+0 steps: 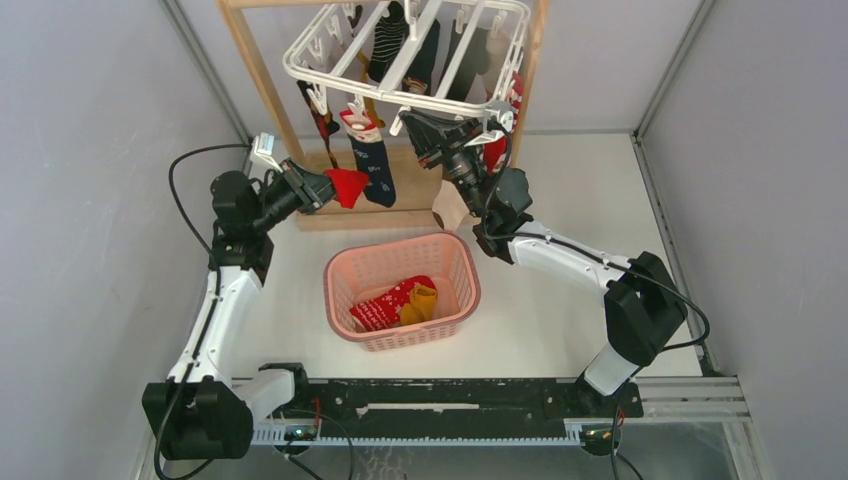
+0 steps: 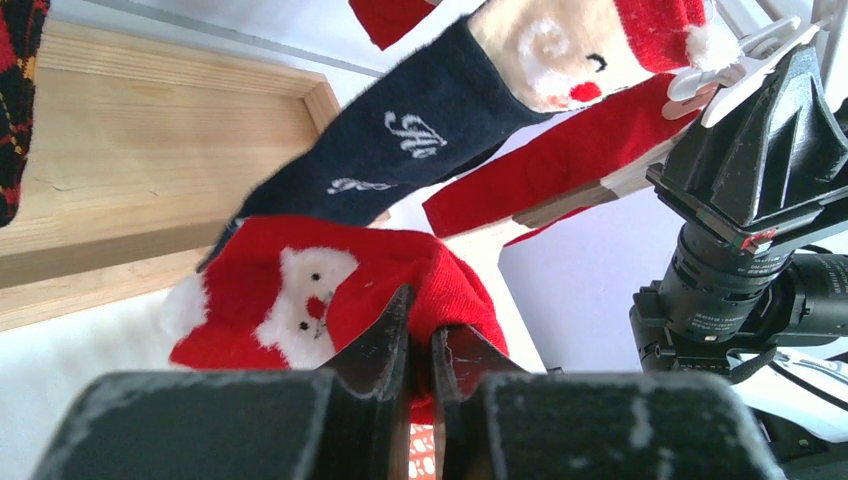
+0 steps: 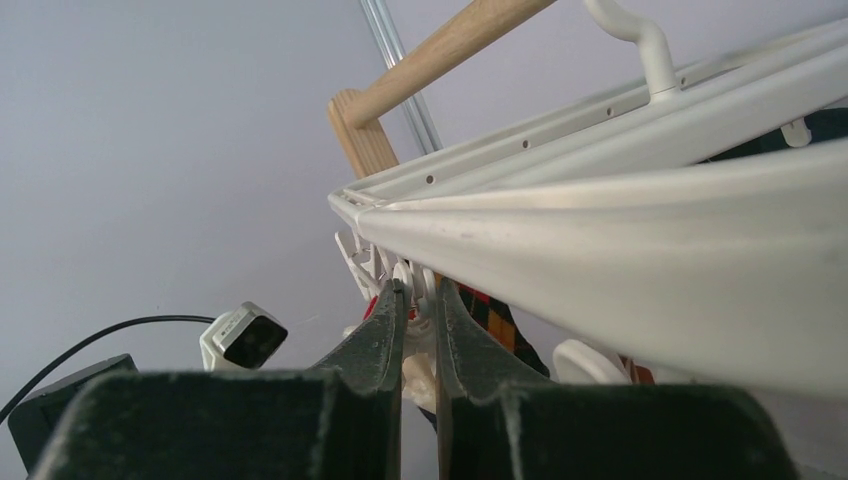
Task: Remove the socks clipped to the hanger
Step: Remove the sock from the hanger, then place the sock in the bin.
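Left gripper (image 2: 420, 350): jaws are closed on a red Santa sock (image 2: 300, 290), pinched at its edge. The sock is held low, well below the hanger (image 1: 410, 55) and just left of the navy sock (image 1: 377, 170) that hangs from the near rail. No clip is seen on the red sock, so it is judged free of the frame.

Right gripper (image 3: 420, 310): it is placed up at the hanger's near rail, with the jaws almost together on a white clip (image 3: 418, 285). Which sock that clip carries cannot be told. A plaid sock (image 3: 505, 320) is glimpsed just behind it.

Relation that matters: the pink basket (image 1: 335, 290) lies toward the near side and to the right of the left gripper, lower and well apart. The red sock's long axis runs sideways out of the jaws toward the navy sock, and it cannot be told whether the two touch. The left arm is the nearer one to the basket's left rim.

Edges and room: the wooden stand (image 1: 262, 85) is close behind the left gripper. The right forearm is stretched near the basket's far right corner. Open table is seen between the left gripper and the basket, so a drop over the basket's left half is judged the safer line. A red sock (image 1: 385, 305) and a mustard sock (image 1: 420, 300) are already lying inside.
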Motion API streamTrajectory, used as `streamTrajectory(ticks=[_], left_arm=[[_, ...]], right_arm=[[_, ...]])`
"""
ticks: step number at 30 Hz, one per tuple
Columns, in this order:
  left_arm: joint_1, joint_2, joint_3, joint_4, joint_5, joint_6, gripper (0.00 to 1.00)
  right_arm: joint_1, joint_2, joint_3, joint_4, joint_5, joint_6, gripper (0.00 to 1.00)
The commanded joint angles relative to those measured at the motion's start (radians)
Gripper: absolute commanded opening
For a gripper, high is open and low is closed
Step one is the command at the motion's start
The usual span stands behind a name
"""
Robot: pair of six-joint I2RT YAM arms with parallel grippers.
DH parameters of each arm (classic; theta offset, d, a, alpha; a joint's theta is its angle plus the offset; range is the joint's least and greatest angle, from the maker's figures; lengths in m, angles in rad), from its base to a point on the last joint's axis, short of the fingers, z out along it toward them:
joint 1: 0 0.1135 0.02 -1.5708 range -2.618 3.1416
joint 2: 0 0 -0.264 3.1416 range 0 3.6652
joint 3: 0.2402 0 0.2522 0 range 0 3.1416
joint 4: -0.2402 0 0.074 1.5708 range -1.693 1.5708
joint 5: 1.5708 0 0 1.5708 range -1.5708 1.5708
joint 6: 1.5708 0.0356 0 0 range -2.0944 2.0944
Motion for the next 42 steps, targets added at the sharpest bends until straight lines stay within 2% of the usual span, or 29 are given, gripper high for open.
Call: streamTrajectory(ticks=[1, 5, 8, 13, 21, 32, 42], left_arm=[[0.006, -0.045, 0.024, 0.036, 0.031, -0.018, 0.12], [0.004, -0.071, 0.013, 0.036, 0.036, -0.025, 0.12], [0.0, -0.088, 0.006, 0.032, 0.036, -0.027, 0.12], [-0.015, -0.112, -0.005, 0.014, 0.026, -0.02, 0.12], [-0.108, -0.151, -0.006, -0.053, -0.029, 0.012, 0.12], [-0.26, -0.219, -0.003, -0.186, -0.161, 0.063, 0.14], [-0.414, -0.324, -0.057, -0.34, -0.318, 0.118, 0.14]], right_arm=[[-0.006, -0.021, 0.033, 0.033, 0.007, 0.016, 0.06], [-0.004, -0.022, 0.027, 0.031, 0.011, 0.024, 0.11], [-0.003, -0.024, 0.017, 0.03, 0.014, 0.033, 0.24], [0.004, -0.042, -0.017, 0.03, 0.027, 0.035, 0.36], [0.016, -0.11, -0.1, 0.008, 0.046, 0.037, 0.5], [0.04, -0.317, -0.306, -0.134, 0.082, 0.083, 0.56], [0.135, -0.643, -0.484, -0.557, 0.228, 0.141, 0.56]])
